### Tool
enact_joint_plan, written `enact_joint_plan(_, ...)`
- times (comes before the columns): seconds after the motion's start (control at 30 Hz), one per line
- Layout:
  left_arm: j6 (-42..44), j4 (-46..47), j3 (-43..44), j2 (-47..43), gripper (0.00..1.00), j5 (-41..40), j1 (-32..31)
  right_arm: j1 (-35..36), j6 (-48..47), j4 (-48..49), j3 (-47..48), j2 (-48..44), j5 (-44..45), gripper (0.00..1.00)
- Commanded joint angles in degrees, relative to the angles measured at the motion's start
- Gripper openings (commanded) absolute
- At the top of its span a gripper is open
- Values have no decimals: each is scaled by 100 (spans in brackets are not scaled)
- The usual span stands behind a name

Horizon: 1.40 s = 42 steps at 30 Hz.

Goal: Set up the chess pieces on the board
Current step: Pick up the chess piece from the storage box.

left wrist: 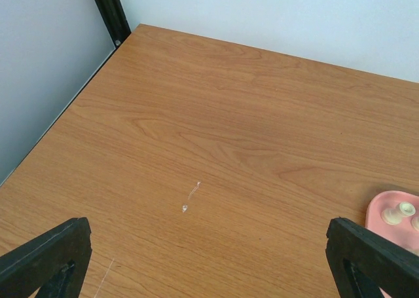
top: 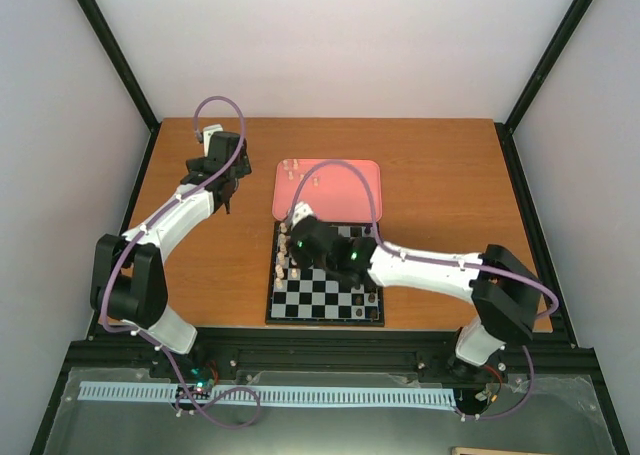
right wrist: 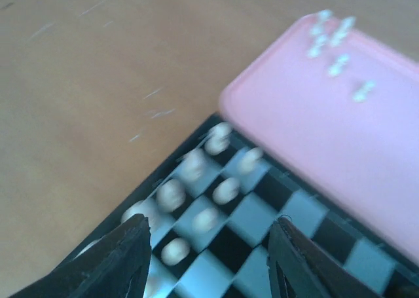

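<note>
Two white-shelled arms with black joints and looped purple cable stood over one table point(top: 430, 175) of brown wood-grain laminate, smooth and faintly scuffed.

1. Board point(top: 320, 305): small, square and flat, with black and white checks inside a thin dark border. It lay near the middle of the table toward the near edge, its far edge just beside the tray.

2. Tray point(top: 345, 190): pink, a rounded rectangle with a low raised lip and a matte surface. It lay just beyond the board.

3. Chess pieces point(right wrist: 171, 194): tiny and round-topped, cream on the left and dark brown on the right. The cream ones stood in two rough rows along the left side of the board. The right wrist view was blurred, so single types could not be told.

4. Loose pieces point(top: 300, 172): the same cream colour, a few scattered at the far left part of the tray.

5. Right gripper point(right wrist: 209, 245): it hung low over the far left part of the board, above the cream rows. Its fingers point(right wrist: 118, 259) were black and wedge-shaped, parted, with nothing between them but checks and pieces below.

6. Left gripper point(left wrist: 206, 249): it hung over bare wood to the left of the tray. Its fingers point(left wrist: 46, 259) were black and angular, spread wide and holding nothing.

7. Scratch point(left wrist: 191, 198): one short, pale mark on the wood ahead of the left gripper.
</note>
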Motion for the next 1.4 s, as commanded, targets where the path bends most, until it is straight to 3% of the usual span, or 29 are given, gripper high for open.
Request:
enact_joint_plan(0.0, 42, -37, 150, -180, 100, 59, -33, -953, -142, -95, 708, 413, -112, 50)
enact_joint_plan(0.33, 24, -7, 109, -233, 100, 107, -33, -2460, -552, -695, 3310, 2824, -918, 45)
enact_joint_plan(0.6, 45, -6, 171, -102, 100, 28, -33, -2887, -692, -1313, 4805, 4156, -1442, 42)
enact_joint_plan(1.37, 62, -32, 286, 117, 100, -31, -34, -3053, -758, -1849, 5487, 4813, -1743, 34)
